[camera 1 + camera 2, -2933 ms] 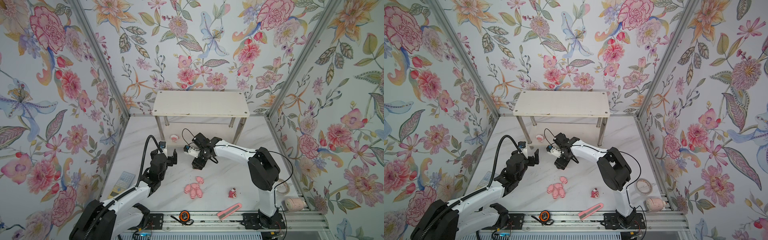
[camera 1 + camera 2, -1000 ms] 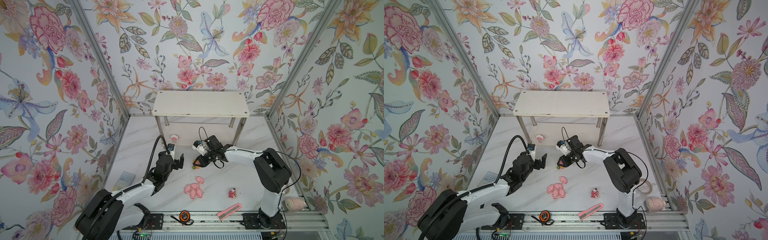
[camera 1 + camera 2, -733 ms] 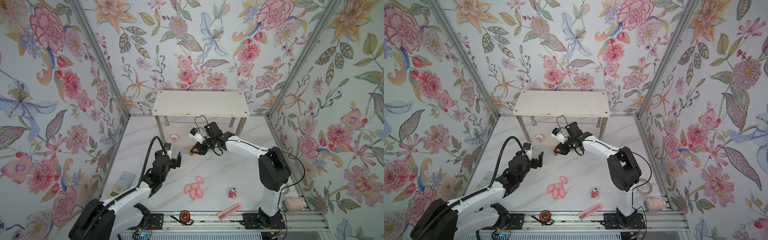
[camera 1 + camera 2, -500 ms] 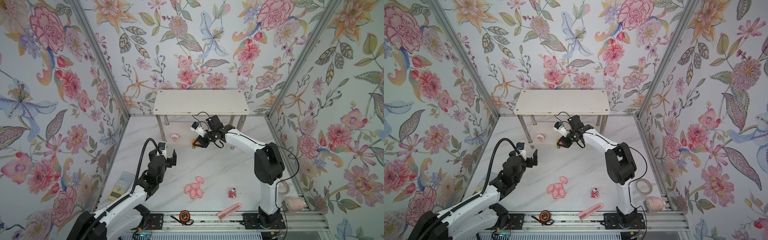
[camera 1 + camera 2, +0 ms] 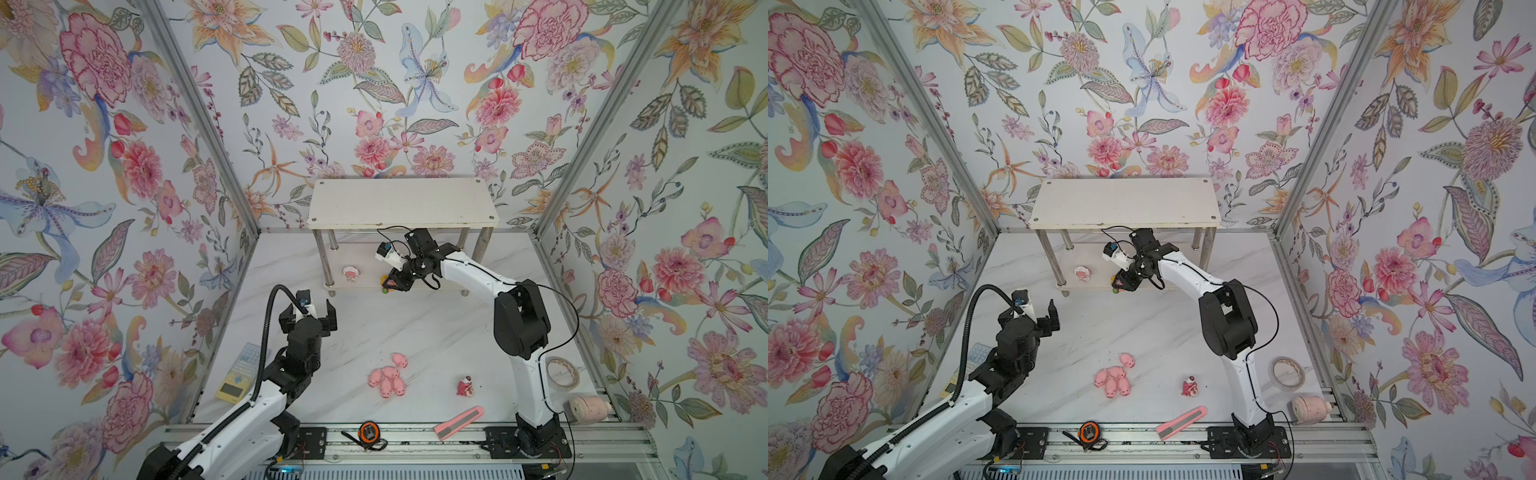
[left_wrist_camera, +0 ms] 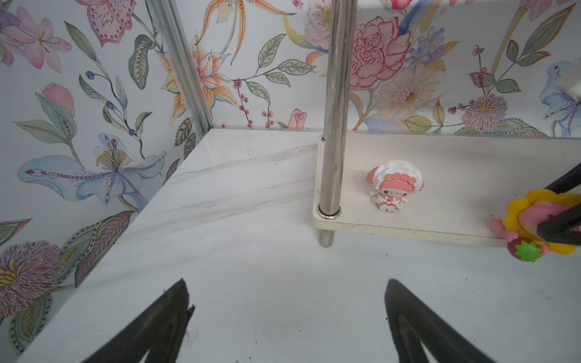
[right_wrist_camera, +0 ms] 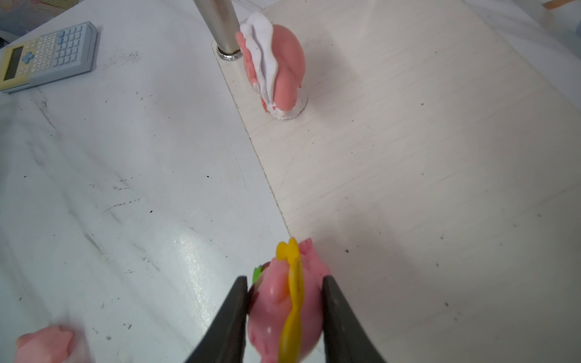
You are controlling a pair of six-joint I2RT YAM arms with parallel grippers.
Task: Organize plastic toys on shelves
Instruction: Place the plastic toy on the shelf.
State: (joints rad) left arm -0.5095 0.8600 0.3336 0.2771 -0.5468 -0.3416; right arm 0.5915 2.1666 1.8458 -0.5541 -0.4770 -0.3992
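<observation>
The right claw [image 7: 284, 283] is pinching the yellow-flower-maned figurine [image 7: 283, 308] right at the front edge of the lower board [image 6: 456, 176] of the shelves [image 5: 399, 203]. On that same board the white-bonneted figurine [image 6: 394, 185] stands upright beside a front chrome leg [image 6: 334, 125]. The left claw [image 6: 287, 281] hangs spread wide and empty over the table [image 5: 415, 332] in front of the shelves, and farther out from them the pink pigs [image 5: 388, 380] huddle with the red-pink figurine [image 5: 465, 385] nearby.
</observation>
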